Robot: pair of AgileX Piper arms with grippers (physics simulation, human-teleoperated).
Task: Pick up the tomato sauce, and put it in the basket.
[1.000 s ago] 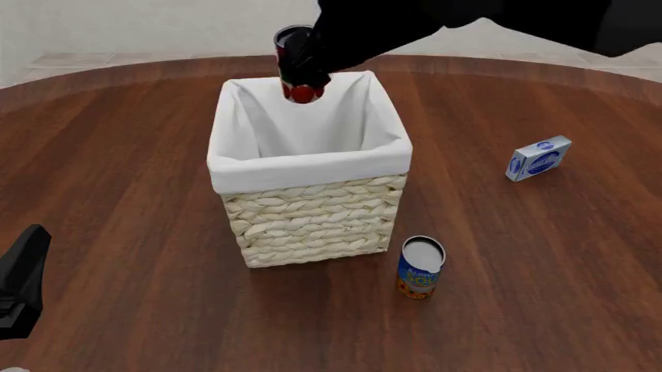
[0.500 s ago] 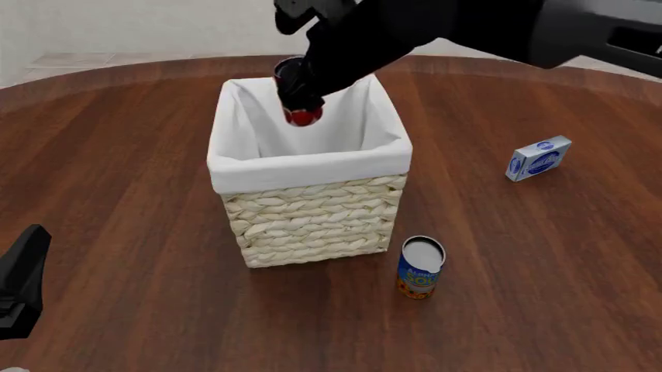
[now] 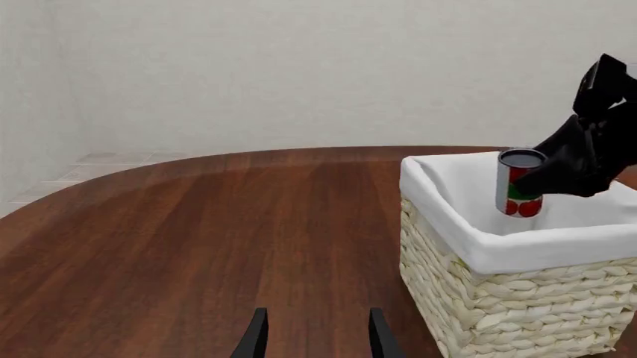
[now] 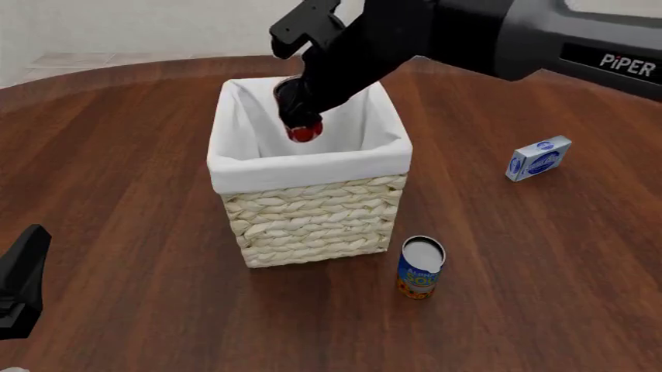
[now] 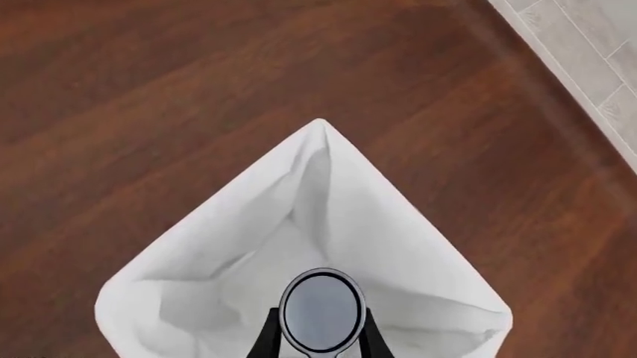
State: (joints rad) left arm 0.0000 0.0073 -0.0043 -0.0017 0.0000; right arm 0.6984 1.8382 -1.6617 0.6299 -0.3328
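The tomato sauce (image 4: pixel 302 130), a small red-labelled can with a grey top, hangs upright over the opening of the basket (image 4: pixel 310 164). My right gripper (image 4: pixel 299 112) is shut on it from above. In the left wrist view the tomato sauce (image 3: pixel 518 188) has its lower end dipping just below the white cloth rim of the basket (image 3: pixel 518 250). The right wrist view looks straight down on the can's grey top (image 5: pixel 321 309) between the fingers, with the basket's white lining (image 5: pixel 348 216) beneath. My left gripper (image 3: pixel 316 339) rests low at the near left (image 4: pixel 23 283), open and holding nothing.
A larger blue-and-orange can (image 4: pixel 420 268) stands on the wooden table (image 4: pixel 124 155) just in front of the basket's right corner. A small blue-and-white box (image 4: pixel 539 158) lies further right. The right arm reaches in over the basket from the upper right.
My right gripper has come down and slightly nearer with the tomato sauce, from above the basket's far rim into its opening. The left arm has not moved.
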